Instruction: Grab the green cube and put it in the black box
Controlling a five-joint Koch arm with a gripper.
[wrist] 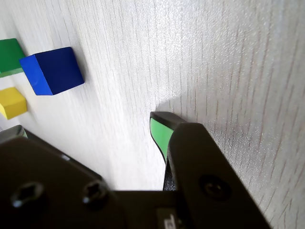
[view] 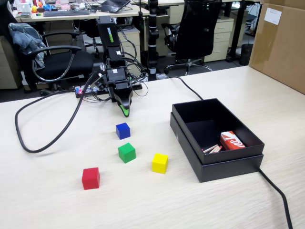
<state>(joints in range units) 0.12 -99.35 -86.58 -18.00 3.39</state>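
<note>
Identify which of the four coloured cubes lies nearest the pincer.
The blue cube: it sits just below the pincer in the fixed view; green, yellow and red lie farther off.

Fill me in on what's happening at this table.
A small black robot arm's gripper hangs tip-down over the pale wooden table, holding nothing. The small bright-green cube sits untouched among blue, yellow and red cubes. The large shallow black box waits to the right in the fixed view.

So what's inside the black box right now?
In the fixed view, the black box holds a small red and white pack in its near right corner, with a few thin pale sticks beside it. The near wall hides the floor strip behind it.
</note>
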